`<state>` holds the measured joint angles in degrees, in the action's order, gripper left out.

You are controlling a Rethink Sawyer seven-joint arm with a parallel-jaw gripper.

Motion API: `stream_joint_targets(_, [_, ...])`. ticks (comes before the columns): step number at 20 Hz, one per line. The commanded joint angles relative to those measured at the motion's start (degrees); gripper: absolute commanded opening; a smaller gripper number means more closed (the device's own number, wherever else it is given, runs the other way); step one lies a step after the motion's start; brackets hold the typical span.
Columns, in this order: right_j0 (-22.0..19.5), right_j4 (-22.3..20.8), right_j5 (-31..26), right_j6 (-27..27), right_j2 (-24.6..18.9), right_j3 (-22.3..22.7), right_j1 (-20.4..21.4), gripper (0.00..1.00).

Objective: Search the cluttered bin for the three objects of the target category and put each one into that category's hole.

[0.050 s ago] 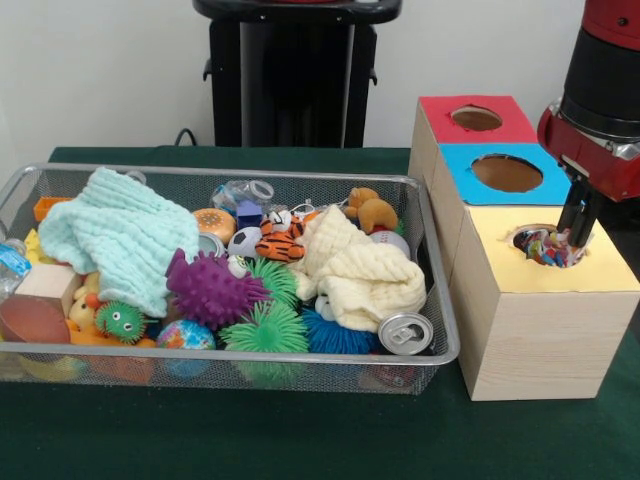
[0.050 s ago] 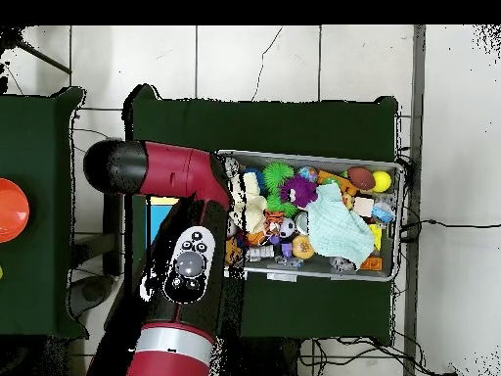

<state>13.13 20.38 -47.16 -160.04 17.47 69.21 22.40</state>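
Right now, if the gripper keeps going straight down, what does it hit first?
Probably the colourful object sitting in the yellow box hole. The gripper points down at that hole's right side, so it might instead touch the rim; depth is unclear.

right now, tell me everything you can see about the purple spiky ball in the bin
The purple spiky ball looks like soft rubber, covered all over in stubby spikes. It sits near the front middle of the wire mesh bin, resting on top of the clutter. The mint green cloth lies against its left side, and green spiky balls press in at its right and front. A small white ball sits by its upper right edge. The gripper is away at the yellow box, not touching it.
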Motion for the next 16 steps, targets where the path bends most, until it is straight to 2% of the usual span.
stream_joint_targets(1, [-1.93,-3.69,-5.17,0.96,-3.29,3.49,0.72,0.00])
stream_joint_targets(16, [-2.20,-3.86,-4.26,2.04,-3.85,4.07,0.91,0.00])
